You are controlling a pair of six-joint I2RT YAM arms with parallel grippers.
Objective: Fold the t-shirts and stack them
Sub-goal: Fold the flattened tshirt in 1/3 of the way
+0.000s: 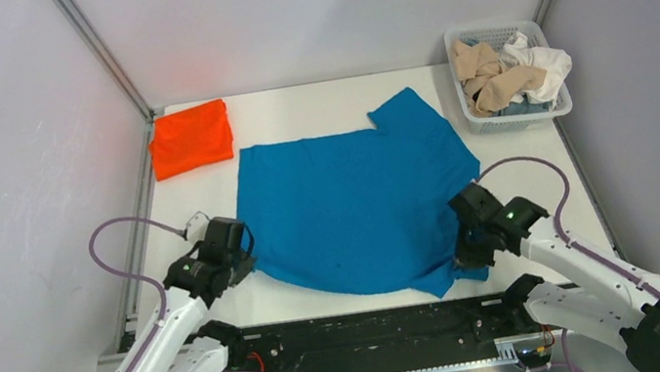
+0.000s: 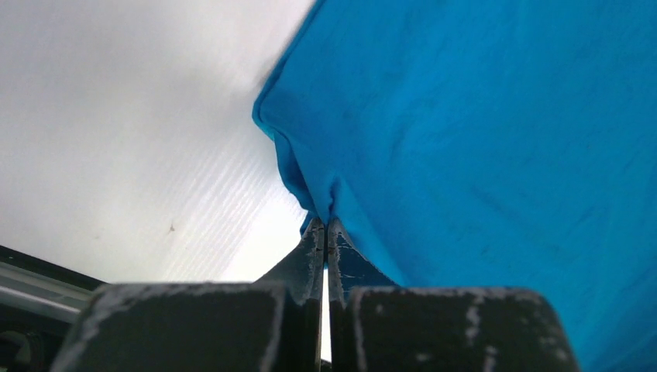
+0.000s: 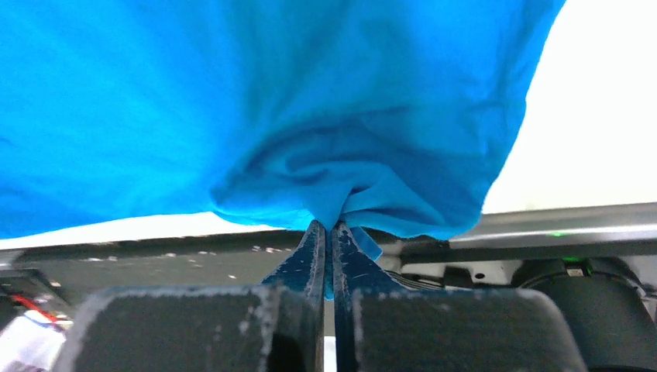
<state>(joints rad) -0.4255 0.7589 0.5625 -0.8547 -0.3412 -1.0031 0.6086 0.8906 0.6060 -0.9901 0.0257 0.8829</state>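
Observation:
A bright blue t-shirt (image 1: 357, 197) lies spread over the middle of the white table. My left gripper (image 1: 240, 257) is shut on its near left edge; in the left wrist view the cloth (image 2: 480, 132) bunches between the closed fingertips (image 2: 326, 225). My right gripper (image 1: 463, 247) is shut on the near right edge; in the right wrist view the cloth (image 3: 271, 116) puckers into the closed tips (image 3: 329, 226). A folded bright orange t-shirt (image 1: 191, 138) lies at the far left. Beige (image 1: 487, 74) and white (image 1: 539, 61) shirts are crumpled in the basket.
A white plastic lattice basket (image 1: 474, 120) stands at the far right corner. Grey walls enclose the table on three sides. A black rail (image 1: 358, 335) with cables runs along the near edge between the arm bases.

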